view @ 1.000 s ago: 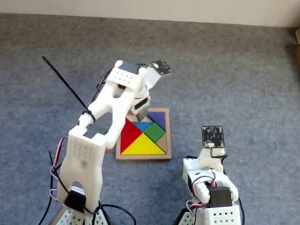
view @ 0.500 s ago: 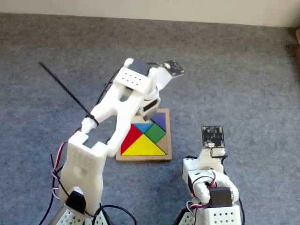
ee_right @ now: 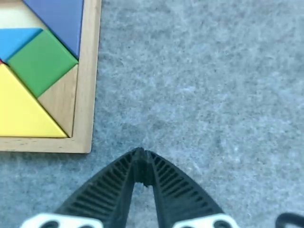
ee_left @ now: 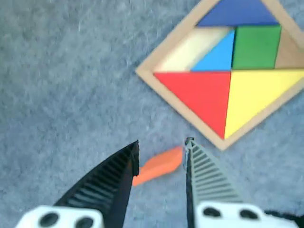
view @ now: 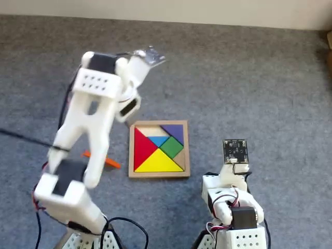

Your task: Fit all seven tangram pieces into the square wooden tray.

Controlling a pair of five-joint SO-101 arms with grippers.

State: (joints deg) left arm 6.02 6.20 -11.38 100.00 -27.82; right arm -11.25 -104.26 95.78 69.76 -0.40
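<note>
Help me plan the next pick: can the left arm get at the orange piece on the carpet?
Probably yes. The orange piece lies bare on the carpet beside the tray, and the left wrist view has it just ahead between open jaws, nothing in the way.

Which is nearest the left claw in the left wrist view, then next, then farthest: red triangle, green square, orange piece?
1. Orange piece, on the carpet, framed by the open left claw.
2. Red triangle, at the tray edge facing the claw.
3. Green square, deeper inside the tray.
</note>
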